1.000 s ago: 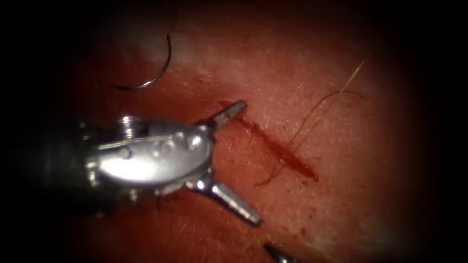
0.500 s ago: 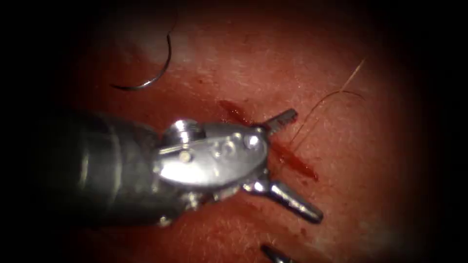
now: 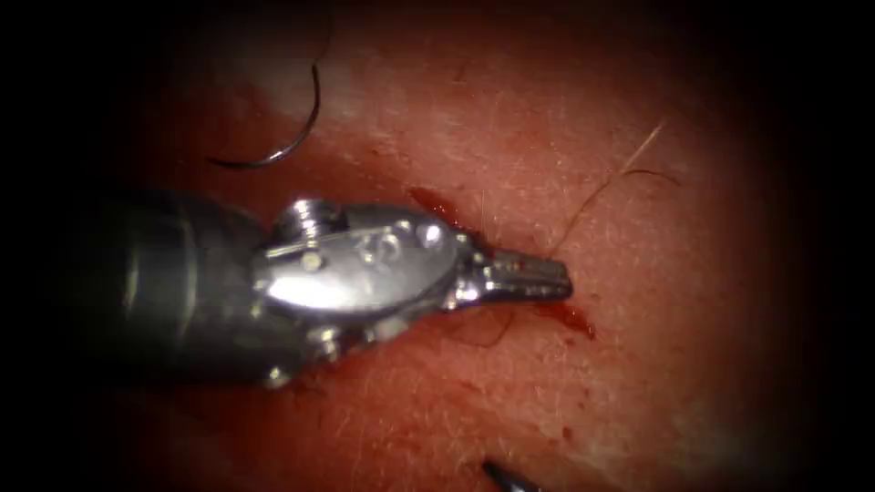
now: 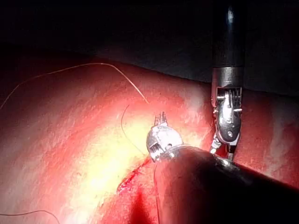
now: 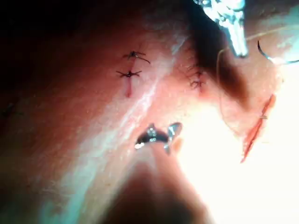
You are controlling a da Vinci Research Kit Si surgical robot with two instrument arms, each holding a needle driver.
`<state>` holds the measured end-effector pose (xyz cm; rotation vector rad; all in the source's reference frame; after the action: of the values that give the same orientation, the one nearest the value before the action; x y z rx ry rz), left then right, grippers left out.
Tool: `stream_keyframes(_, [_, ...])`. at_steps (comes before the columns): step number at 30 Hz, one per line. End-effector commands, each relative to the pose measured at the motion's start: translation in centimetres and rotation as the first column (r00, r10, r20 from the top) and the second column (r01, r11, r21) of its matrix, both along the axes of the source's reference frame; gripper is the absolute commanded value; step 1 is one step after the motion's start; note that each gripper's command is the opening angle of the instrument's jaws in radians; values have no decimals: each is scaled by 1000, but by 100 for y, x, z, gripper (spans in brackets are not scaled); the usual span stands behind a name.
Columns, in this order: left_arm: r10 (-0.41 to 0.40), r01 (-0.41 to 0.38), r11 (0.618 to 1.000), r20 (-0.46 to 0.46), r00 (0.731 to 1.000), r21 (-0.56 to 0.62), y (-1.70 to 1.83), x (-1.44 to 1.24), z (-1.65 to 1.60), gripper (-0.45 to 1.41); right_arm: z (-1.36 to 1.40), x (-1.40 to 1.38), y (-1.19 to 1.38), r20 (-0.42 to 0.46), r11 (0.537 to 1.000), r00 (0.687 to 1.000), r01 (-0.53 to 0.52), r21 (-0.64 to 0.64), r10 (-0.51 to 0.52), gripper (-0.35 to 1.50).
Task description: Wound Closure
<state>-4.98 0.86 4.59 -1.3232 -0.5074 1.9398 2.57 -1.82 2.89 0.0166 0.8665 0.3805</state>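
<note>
One curved needle [image 3: 296, 141] is seen lying loose on the tissue [image 3: 510, 118], well to the left of the cut and above it, held by neither tool and not driven into the tissue; in the right wrist view the same needle [image 5: 275, 58] is found resting near the open cut [image 5: 254, 133]. Next to the right, the left arm's claw [image 3: 558, 278] is laid across the cut [image 3: 570, 317], clenched, and by its position it is judged to be grasping the thread [image 3: 606, 187] where that strand meets the cut, though the contact itself is hidden by the metal. A little red fluid [image 3: 437, 208] is seen along the cut above and below the claw. At the bottom edge of the endoscope view only the dark tip of the right arm's tool [image 3: 506, 476] is shown, well apart from the cut; whether it is released or clenched cannot be told, and nothing is seen in it. Further right, the thread is seen running up and away over bare tissue. Several tied stitches [image 5: 128, 73] are visible elsewhere on the tissue in the right wrist view, so earlier closures are taken as finished, whereas no stitch is seen bridging this cut: its closure is judged begun, with a bite made and the knot left to be tied.
</note>
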Motion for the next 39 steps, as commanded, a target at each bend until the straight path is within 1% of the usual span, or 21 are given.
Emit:
stream_keyframes(1, [-10, 10, 1000, 16, 1000, -7, -2, -1, 5, -45, 1, 4, -6, -5, 1000, 1000, -1, 2, 1, 116])
stream_keyframes(3, [-29, 30, 999, 47, 998, -17, 2, 7, 6, -45, -4, 3, -2, -15, 1000, 1000, -21, 21, 21, 116])
stream_keyframes(5, [-30, 32, 999, 102, 994, -24, 6, 12, 10, -45, -15, 2, 4, -36, 999, 998, -42, 30, 43, 116])
stream_keyframes(6, [-32, 35, 999, 112, 993, -27, 7, 13, 11, -45, -21, 1, 7, -48, 998, 997, -57, 39, 59, 114])
stream_keyframes(9, [-41, 51, 997, 163, 986, -52, 11, 19, 24, -45, -42, 1, 22, -88, 982, 984, -142, 122, 153, 106])
stream_keyframes(10, [-47, 57, 997, 189, 981, -50, 11, 20, 31, -45, -54, 1, 37, -100, 967, 973, -188, 173, 207, 96])
stream_keyframes(12, [-50, 59, 998, 213, 976, -34, 11, 21, 37, -45, -58, 2, 50, -92, 953, 966, -217, 211, 240, 94])
stream_keyframes(14, [-54, 62, 998, 229, 972, -27, 10, 22, 39, -45, -59, 4, 63, -82, 936, 957, -250, 250, 278, 94])
stream_keyframes(15, [-47, 54, 998, 239, 970, -21, 9, 22, 38, -45, -53, 8, 80, -74, 915, 944, -289, 283, 321, 94])
stream_keyframes(16, [-45, 52, 998, 241, 969, -21, 9, 22, 38, -45, -51, 10, 84, -72, 910, 941, -298, 286, 331, 94])
stream_keyframes(17, [-41, 48, 999, 245, 969, -22, 9, 23, 38, -45, -45, 16, 94, -72, 899, 932, -320, 297, 356, 93])
stream_keyframes(21, [-31, 38, 999, 255, 966, -22, 8, 25, 38, -45, -31, 36, 113, -116, 866, 908, -338, 368, 403, 88])
stream_keyframes(23, [-26, 33, 999, 260, 965, -23, 7, 27, 37, -45, -28, 43, 119, -132, 860, 904, -331, 388, 408, 83])
stream_keyframes(27, [-19, 26, 999, 266, 964, -23, 7, 30, 38, -45, -28, 49, 128, -158, 844, 887, -338, 417, 434, 78])
stream_keyframes(32, [-12, 20, 1000, 272, 962, -24, 7, 30, 38, -45, -32, 52, 142, -193, 835, 868, -344, 429, 457, 74])
stream_keyframes(33, [-10, 17, 1000, 274, 962, -24, 7, 30, 38, -45, -36, 55, 149, -220, 834, 859, -338, 437, 463, 73])
stream_keyframes(37, [-6, 14, 1000, 278, 961, -25, 7, 31, 40, -45, -42, 61, 157, -234, 831, 851, -338, 441, 470, 69])
stream_keyframes(39, [-5, 13, 1000, 278, 960, -26, 7, 31, 40, -45, -42, 64, 159, -232, 830, 850, -340, 442, 472, 64])
